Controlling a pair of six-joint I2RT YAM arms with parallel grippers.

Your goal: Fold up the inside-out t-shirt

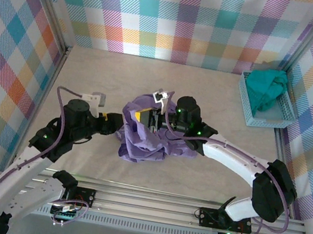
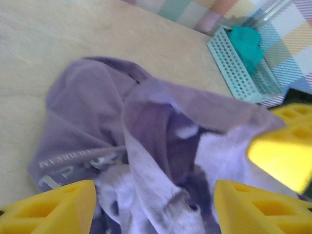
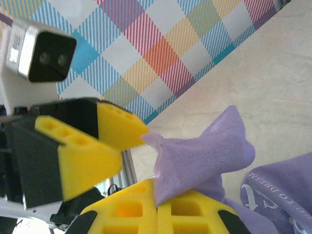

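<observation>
Lavender inside-out t-shirt [image 1: 142,145] lies bunched at table [image 1: 216,121] centre. Right gripper [image 3: 157,204] clamps a fold; left gripper [image 2: 155,197] stands released. Take an opposite hem, then spread toward the edges.

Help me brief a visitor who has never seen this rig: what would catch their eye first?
The crumpled lavender t-shirt mid-table between the two arms stands out first, the right gripper shut on a fold of it and the left gripper open beside it. Next come the teal garment in the basket at far right, and the bright checked walls.
</observation>
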